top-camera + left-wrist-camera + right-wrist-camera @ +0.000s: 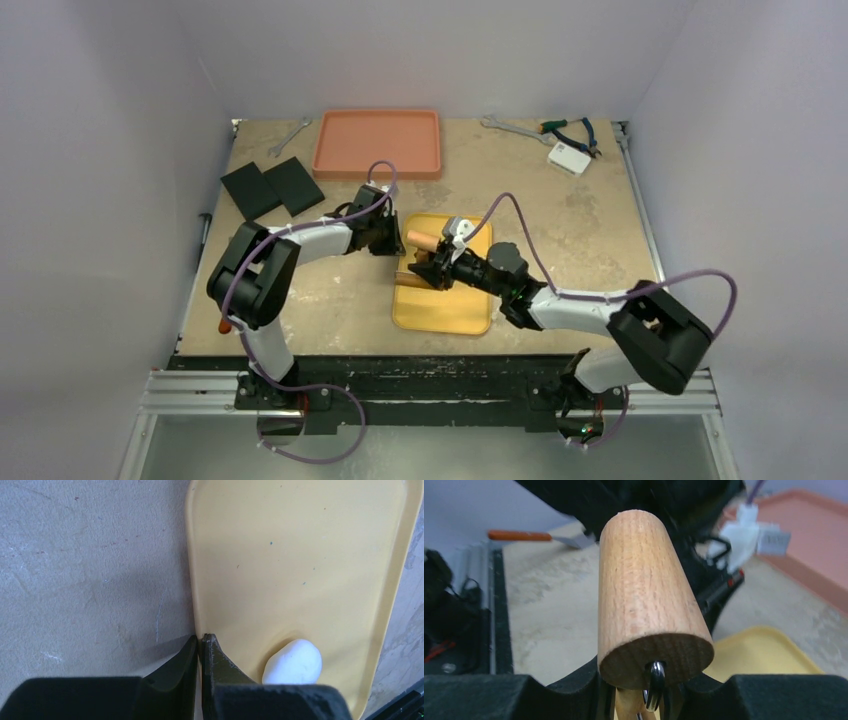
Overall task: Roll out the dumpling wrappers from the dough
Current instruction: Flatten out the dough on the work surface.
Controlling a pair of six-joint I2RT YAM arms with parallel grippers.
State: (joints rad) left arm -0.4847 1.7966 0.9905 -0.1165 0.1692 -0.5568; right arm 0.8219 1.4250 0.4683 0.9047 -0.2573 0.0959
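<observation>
A yellow tray point(445, 310) lies mid-table. On it, in the left wrist view, rests a smooth white lump of dough point(294, 662) near the tray's point(300, 555) corner. My left gripper point(202, 640) is shut on the tray's left rim, just left of the dough. In the top view the left gripper point(390, 240) sits at the tray's far left corner. My right gripper point(428, 268) is shut on the handle of a wooden rolling pin point(646, 605), held above the tray. The right gripper point(644, 702) shows under the roller. No dumpling wrappers are in view.
A salmon tray point(378, 143) stands at the back. Two black squares point(270, 188) lie at the back left, with a wrench point(290, 135) beyond them. At the back right lie another wrench point(505, 125), pliers point(572, 130) and a white box point(568, 157). An orange-handled tool point(519, 536) lies by the left edge.
</observation>
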